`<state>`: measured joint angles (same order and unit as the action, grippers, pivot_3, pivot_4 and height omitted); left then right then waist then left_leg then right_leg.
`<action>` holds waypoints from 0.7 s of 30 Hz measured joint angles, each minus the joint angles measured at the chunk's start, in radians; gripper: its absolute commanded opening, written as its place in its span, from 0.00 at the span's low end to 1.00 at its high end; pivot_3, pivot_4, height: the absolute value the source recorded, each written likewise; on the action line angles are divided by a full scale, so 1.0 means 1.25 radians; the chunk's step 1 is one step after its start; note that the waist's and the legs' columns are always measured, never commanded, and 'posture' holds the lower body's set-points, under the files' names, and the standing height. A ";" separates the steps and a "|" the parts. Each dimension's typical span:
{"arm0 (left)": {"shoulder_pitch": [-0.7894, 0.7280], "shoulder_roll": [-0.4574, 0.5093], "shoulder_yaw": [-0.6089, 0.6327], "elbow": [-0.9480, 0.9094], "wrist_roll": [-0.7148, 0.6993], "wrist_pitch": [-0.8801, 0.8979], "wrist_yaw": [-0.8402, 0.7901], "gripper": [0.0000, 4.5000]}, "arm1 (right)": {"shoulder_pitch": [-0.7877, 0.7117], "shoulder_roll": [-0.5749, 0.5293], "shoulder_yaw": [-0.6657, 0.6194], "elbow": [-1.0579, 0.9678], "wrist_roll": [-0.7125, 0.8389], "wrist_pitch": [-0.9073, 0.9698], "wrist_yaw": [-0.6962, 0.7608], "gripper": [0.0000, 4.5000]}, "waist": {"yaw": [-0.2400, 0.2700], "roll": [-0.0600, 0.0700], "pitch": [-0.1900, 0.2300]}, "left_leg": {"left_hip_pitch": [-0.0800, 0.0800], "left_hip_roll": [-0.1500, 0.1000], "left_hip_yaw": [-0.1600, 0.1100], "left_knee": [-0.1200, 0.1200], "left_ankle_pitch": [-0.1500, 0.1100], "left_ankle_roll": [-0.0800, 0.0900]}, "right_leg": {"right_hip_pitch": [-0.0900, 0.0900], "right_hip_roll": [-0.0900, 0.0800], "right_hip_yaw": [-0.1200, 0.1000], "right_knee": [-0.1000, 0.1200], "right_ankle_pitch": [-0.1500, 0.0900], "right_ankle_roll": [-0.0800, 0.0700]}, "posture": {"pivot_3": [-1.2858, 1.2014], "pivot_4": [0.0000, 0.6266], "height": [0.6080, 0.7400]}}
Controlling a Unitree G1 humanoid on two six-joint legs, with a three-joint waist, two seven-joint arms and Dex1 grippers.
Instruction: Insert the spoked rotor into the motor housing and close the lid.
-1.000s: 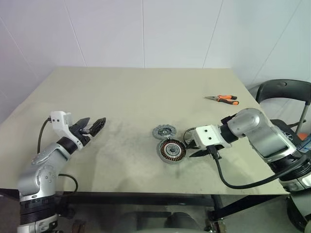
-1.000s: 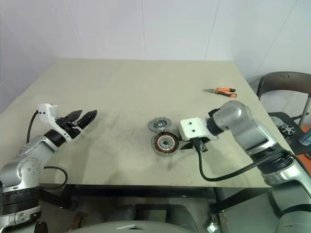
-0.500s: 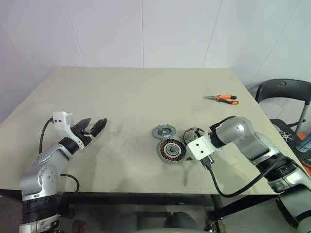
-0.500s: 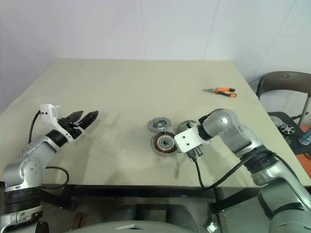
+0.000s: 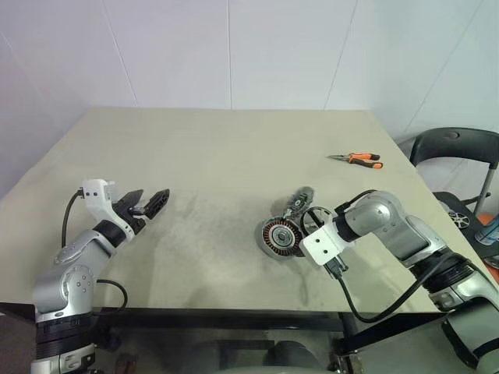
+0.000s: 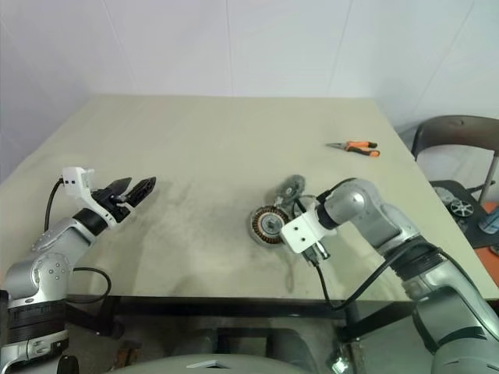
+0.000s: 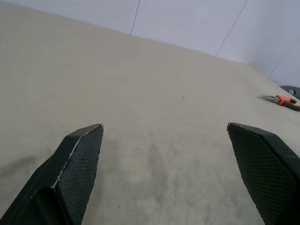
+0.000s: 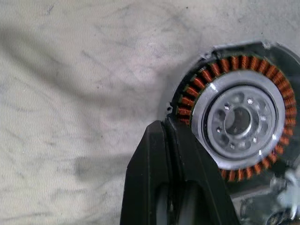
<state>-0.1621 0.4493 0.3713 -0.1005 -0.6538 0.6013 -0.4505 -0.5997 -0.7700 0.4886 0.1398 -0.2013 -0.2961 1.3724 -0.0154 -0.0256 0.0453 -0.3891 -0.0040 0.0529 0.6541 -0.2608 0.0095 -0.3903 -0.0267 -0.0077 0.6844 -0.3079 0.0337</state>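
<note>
Right gripper (image 8: pixel 174 140) is pinched closed with its tips at the rim of the tilted motor housing (image 5: pixel 281 237), the lid (image 5: pixel 296 202) just beyond at 1 o'clock, left gripper (image 5: pixel 150 202) spread wide over bare table (image 5: pixel 210 156) toward 9 o'clock

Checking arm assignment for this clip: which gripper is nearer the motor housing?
Right. The right gripper has its shut fingers at the motor housing rim; the left gripper hovers open far across the table.
</note>
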 measured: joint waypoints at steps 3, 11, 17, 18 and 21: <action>-0.001 0.000 0.000 0.002 0.003 0.000 0.000 1.00 | 0.000 0.002 0.000 0.001 -0.002 -0.004 0.000 0.01 | 0.000 0.000 0.000 | 0.000 0.000 0.000 0.000 0.000 0.000 | 0.000 0.000 0.000 0.000 0.000 0.000 | 0.52 0.00 1.00; -0.008 -0.001 -0.001 0.013 0.008 -0.001 0.000 1.00 | -0.009 -0.003 0.000 -0.001 0.000 0.006 0.026 0.01 | 0.003 0.000 0.000 | 0.000 0.000 0.000 0.000 0.000 0.000 | 0.000 0.000 0.000 0.000 0.000 0.000 | 0.52 0.00 1.00; -0.010 -0.006 -0.001 0.016 0.009 -0.001 0.000 1.00 | -0.011 -0.037 0.000 -0.003 0.001 0.006 0.052 0.01 | 0.006 0.000 0.000 | 0.000 0.000 0.000 0.000 0.000 0.000 | 0.000 0.000 0.000 0.000 0.000 0.000 | 0.52 0.00 1.00; -0.010 -0.007 -0.001 0.016 0.009 -0.002 0.000 1.00 | -0.008 -0.048 0.000 -0.008 0.004 0.006 0.062 0.01 | 0.007 0.000 0.000 | -0.001 0.000 0.000 0.000 0.000 0.000 | 0.000 0.000 0.000 -0.001 0.000 0.000 | 0.52 0.00 1.00; -0.010 -0.008 -0.001 0.017 0.009 -0.005 0.000 1.00 | 0.002 -0.077 -0.001 -0.028 0.018 0.001 0.086 0.01 | 0.006 0.000 0.000 | -0.001 0.000 0.000 0.000 0.000 0.000 | 0.000 0.000 0.000 -0.001 0.000 0.000 | 0.52 0.00 1.00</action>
<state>-0.1744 0.4392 0.3702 -0.0794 -0.6421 0.5956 -0.4502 -0.5971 -0.8667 0.4879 0.1043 -0.1784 -0.2950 1.4796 -0.0083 -0.0256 0.0453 -0.3898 -0.0044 0.0528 0.6537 -0.2610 0.0097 -0.3906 -0.0273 -0.0078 0.6836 -0.3080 0.0336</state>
